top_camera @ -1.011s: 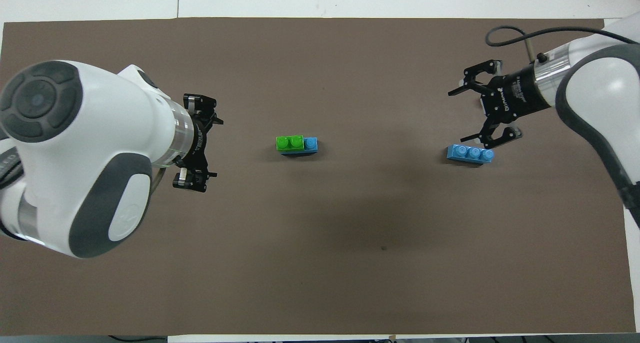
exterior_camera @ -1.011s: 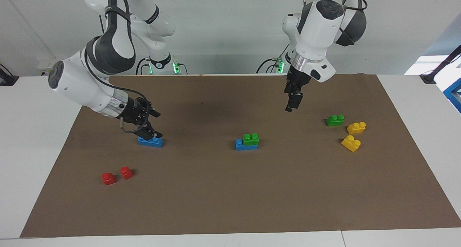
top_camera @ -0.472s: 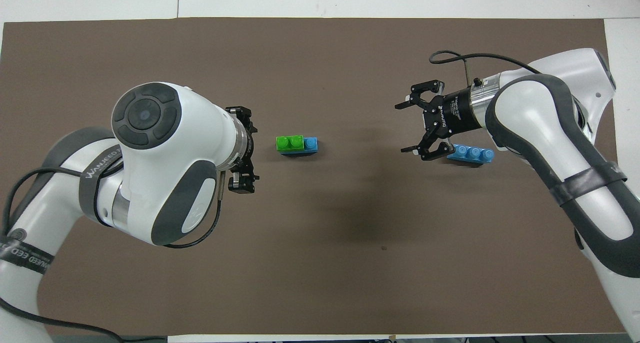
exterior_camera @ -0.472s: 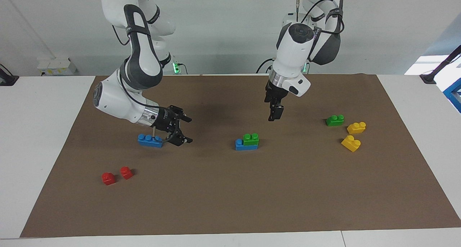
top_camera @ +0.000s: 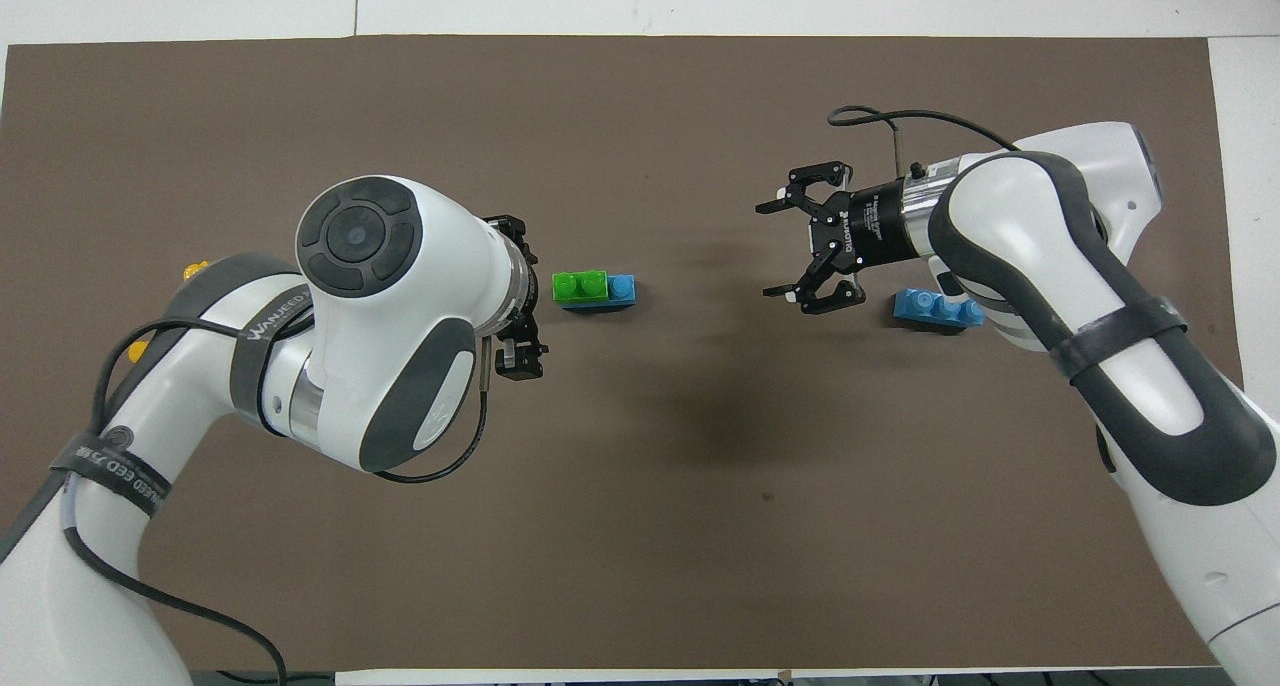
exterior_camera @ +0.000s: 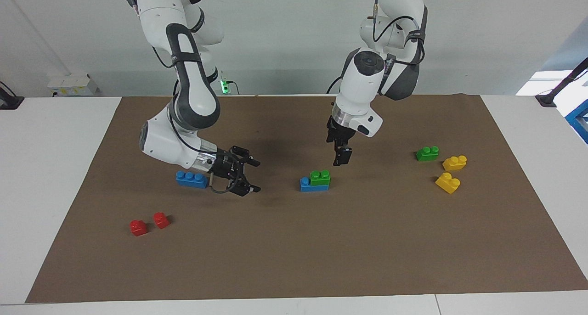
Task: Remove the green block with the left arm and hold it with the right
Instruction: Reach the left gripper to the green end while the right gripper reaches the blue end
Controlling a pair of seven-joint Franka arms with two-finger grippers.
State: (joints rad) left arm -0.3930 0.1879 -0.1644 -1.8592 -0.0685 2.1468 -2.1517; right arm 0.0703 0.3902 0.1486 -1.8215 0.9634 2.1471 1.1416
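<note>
**Both hands spread and empty, green block on blue brick mid-mat**

Counts: two green blocks, two blue bricks, two yellow bricks, two red bricks, two arms, all on one brown mat (exterior_camera: pixel 294 260) on the white counter (exterior_camera: pixel 46 168).

Task green block (exterior_camera: pixel 320 177) (top_camera: pixel 580 285): centre of the facing frame, stacked on one end of a blue brick (exterior_camera: pixel 307 184) (top_camera: pixel 621 290), two studs up, nothing touching it. Second green block (exterior_camera: pixel 427 153) lies loose at right of the facing frame, just beside the two yellow bricks (exterior_camera: pixel 455 162) (exterior_camera: pixel 448 182), which sit lower right of it.

Left hand (exterior_camera: pixel 342 158) (top_camera: pixel 515 296): hangs pointing down, just above and right of the stacked green block in the facing frame, over bare mat, fingers spread, holding nothing.

Right hand (exterior_camera: pixel 252 175) (top_camera: pixel 775 251): low over the mat at centre left of the facing frame, pointing sideways toward the stack, fingers spread wide, empty. Loose three-stud blue brick (exterior_camera: pixel 192 179) (top_camera: pixel 938 308) sits just beside its wrist, not gripped.

Two red bricks (exterior_camera: pixel 138 227) (exterior_camera: pixel 161 220) side by side at lower left of the facing frame, well apart from both hands.
</note>
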